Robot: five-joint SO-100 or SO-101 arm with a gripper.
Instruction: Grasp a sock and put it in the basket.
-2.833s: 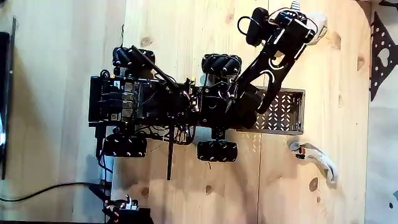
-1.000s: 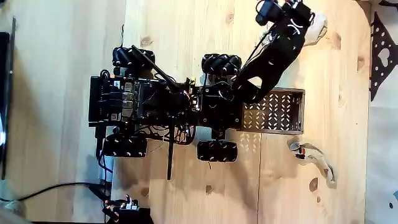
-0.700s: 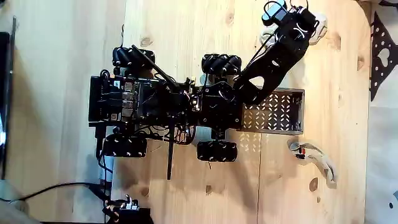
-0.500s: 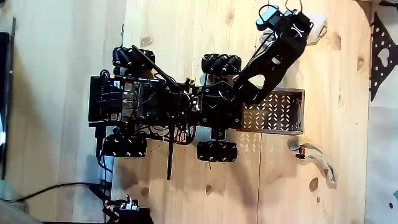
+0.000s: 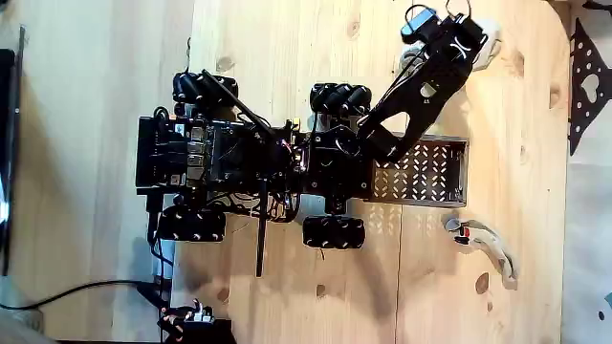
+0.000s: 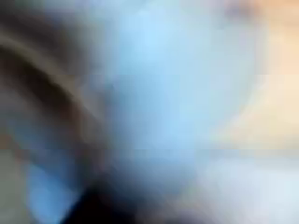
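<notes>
Tool sitting over cream sock at top right of wooden tabletop in fixed view; tool's opening and grip impossible to tell, wrist view blurring out. Perforated metal basket lying below, against wheeled black robot base. White curved strip lying beyond basket.

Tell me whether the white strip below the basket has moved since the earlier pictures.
No. In the fixed view the white strip lies at the same spot below the basket's lower right corner.
</notes>
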